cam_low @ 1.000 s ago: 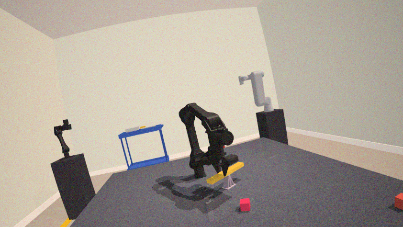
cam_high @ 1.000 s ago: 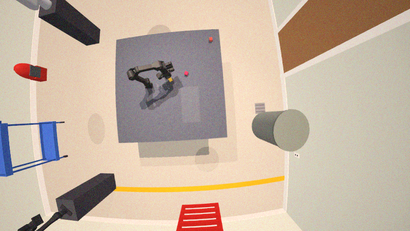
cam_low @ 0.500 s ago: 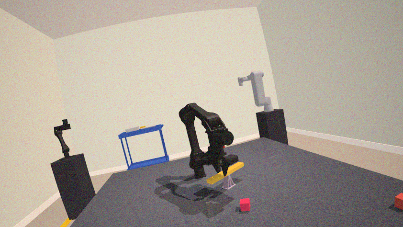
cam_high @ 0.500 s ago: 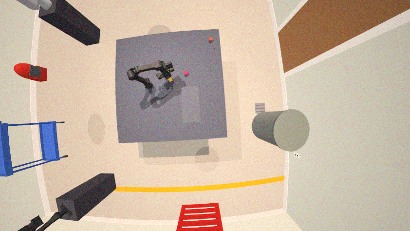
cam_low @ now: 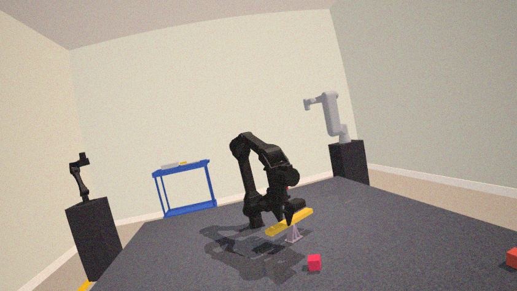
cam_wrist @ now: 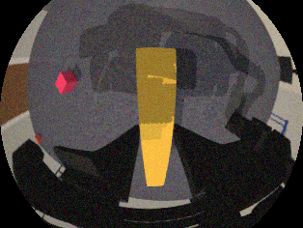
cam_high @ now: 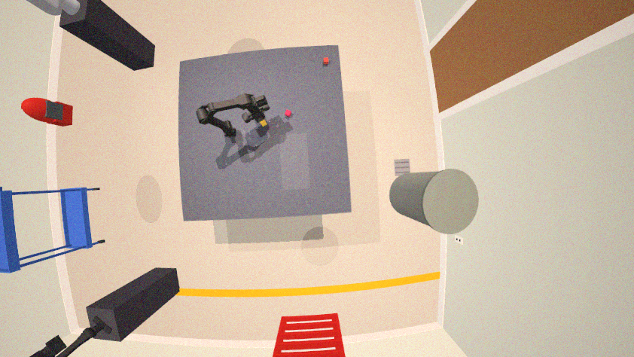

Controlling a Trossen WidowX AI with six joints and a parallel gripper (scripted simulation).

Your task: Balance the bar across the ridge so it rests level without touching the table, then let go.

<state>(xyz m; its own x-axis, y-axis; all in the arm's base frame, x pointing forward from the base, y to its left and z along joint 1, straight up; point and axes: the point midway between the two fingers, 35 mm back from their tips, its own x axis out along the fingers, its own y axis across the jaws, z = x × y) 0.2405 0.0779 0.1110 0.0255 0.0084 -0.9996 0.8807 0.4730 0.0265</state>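
The yellow bar [cam_high: 263, 123] [cam_low: 274, 229] [cam_wrist: 156, 92] lies across the top of the pale ridge [cam_low: 294, 236] in the exterior view, with both ends clear of the table [cam_high: 212, 195] [cam_low: 398, 245]. It looks near level, but a small tilt cannot be ruled out from this slanted view. My gripper [cam_low: 285, 222] [cam_wrist: 155, 127] is closed on the bar. Its fingers stand on either side of the bar, against its long sides, clamping it. In the wrist view the bar runs straight between the fingers and the ridge is hidden.
A pink-red cube [cam_high: 288, 113] [cam_low: 314, 263] [cam_wrist: 65, 82] stands on the table near the ridge. An orange-red cube [cam_high: 326, 61] [cam_low: 512, 258] [cam_wrist: 39, 139] stands near a far table corner. A blue cart [cam_high: 76, 217] [cam_low: 180, 169] and dark pedestals stand off the table.
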